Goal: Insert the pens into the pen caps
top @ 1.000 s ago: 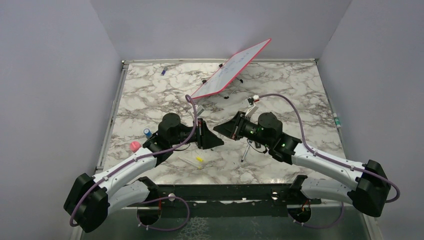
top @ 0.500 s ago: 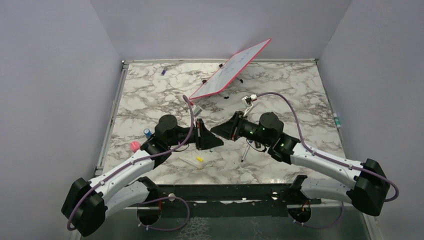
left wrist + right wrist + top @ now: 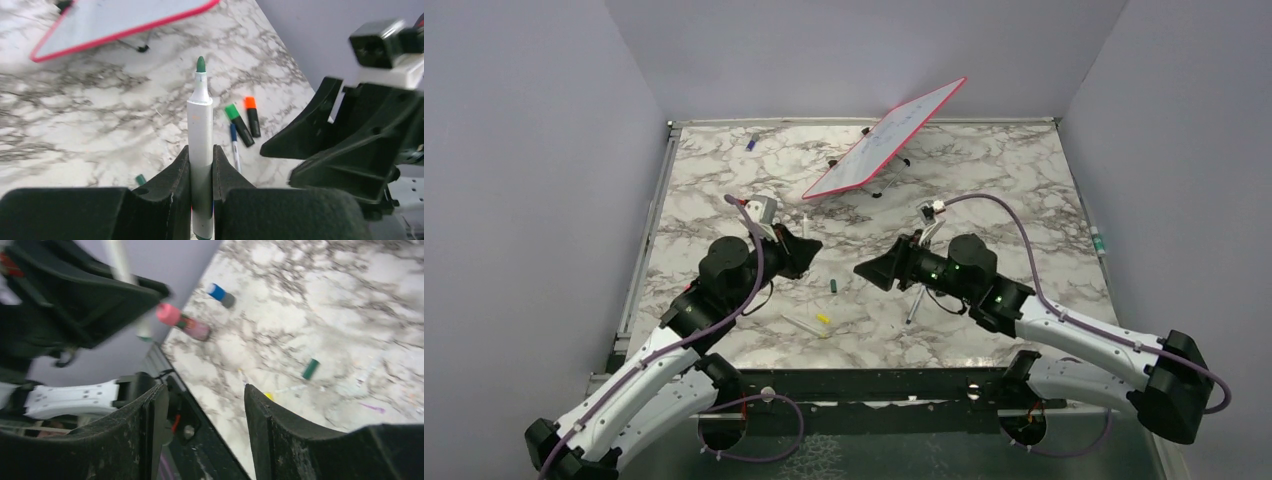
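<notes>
My left gripper [image 3: 201, 155] is shut on a white-barrelled pen [image 3: 200, 120] whose bare green tip points away from the jaws. In the top view that gripper [image 3: 807, 246] is raised at centre left. A small green pen cap [image 3: 833, 286] lies on the marble between the two grippers and also shows as the green cap [image 3: 310, 369] in the right wrist view. My right gripper [image 3: 205, 410] stands open and empty, and in the top view this gripper [image 3: 869, 272] faces the left one. A green-ended highlighter [image 3: 238, 124], an orange-ended one [image 3: 252, 116] and a thin blue pen [image 3: 234, 145] lie side by side.
A red-framed whiteboard [image 3: 879, 140] leans on a stand at the back. A yellow-ended pen [image 3: 816, 322] lies near the front edge. A pink-topped item [image 3: 182, 322] and a blue-topped one [image 3: 220, 294] sit by the left rim. A small purple piece [image 3: 751, 141] lies far back left.
The right gripper has opened and drawn slightly back. The left arm has swung left and back with the pen. A green cap now lies on the table between them.
</notes>
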Robot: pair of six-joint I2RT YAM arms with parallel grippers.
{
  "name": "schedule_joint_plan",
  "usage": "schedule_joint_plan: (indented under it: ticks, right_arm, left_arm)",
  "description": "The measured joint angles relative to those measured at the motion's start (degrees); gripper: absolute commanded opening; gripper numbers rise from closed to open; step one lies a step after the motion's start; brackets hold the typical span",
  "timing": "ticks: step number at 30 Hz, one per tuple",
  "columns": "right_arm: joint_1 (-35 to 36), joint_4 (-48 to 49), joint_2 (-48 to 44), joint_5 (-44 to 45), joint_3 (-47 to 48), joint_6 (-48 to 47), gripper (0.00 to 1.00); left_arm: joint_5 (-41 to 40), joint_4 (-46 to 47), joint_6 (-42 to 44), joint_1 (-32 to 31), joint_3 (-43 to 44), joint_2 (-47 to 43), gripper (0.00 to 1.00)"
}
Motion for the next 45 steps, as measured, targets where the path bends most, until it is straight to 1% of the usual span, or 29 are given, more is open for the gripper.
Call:
schedule_joint_plan:
  ticks: [3, 7, 10, 13, 19, 23, 30, 34, 38, 40, 45]
  right_arm:
    - [0.0, -2.4, 3.63, 2.6, -0.33, -1.6, 0.62]
    - [0.11, -5.99, 12.26, 4.94, 0.46, -3.19, 0.61]
    - [0.92, -8.68, 18.49, 7.17, 2.89, -3.74, 0.61]
    - [2.38, -11.45, 24.35, 9.97, 7.5, -4.15, 0.58]
    - [6.21, -21.03, 37.13, 16.63, 23.19, -4.48, 0.57]
    - [8.24, -25.99, 42.88, 21.51, 28.74, -3.43, 0.53]
    - [9.77, -30.67, 50.69, 26.05, 33.14, -2.8, 0.45]
    - [10.14, -31.52, 53.31, 27.45, 35.34, -2.84, 0.42]
    - [10.67, -32.3, 54.69, 28.59, 36.57, -2.91, 0.37]
    - [10.88, -32.59, 55.36, 29.31, 37.31, -2.95, 0.33]
    - [11.34, -33.83, 56.87, 30.86, 39.43, -2.99, 0.21]
  left_arm:
    - [-6.4, -1.79, 3.15, 0.0, 1.49, -3.56, 0.0]
    - [-11.74, -1.16, 5.64, 0.0, 0.7, -8.11, 0.0]
    - [-15.17, -0.57, 6.27, 0.0, -0.48, -9.94, 0.0]
    - [-17.7, -0.9, 6.64, 0.0, -0.72, -9.49, 0.0]
    - [-20.46, -1.66, 6.69, 0.0, -0.74, -8.94, 0.0]
    - [-21.75, -2.19, 6.67, 0.0, -0.74, -9.07, 0.0]
    - [-22.36, -3.21, 6.67, 0.0, -0.74, -8.81, 0.0]
    - [-22.47, -3.41, 6.67, 0.0, -0.74, -8.44, 0.0]
    - [-22.49, -3.45, 6.67, 0.0, -0.74, -8.41, 0.0]
    - [-22.49, -3.48, 6.67, 0.0, -0.74, -8.41, 0.0]
    - [-22.51, -3.54, 6.69, 0.0, -0.74, -8.17, 0.0]
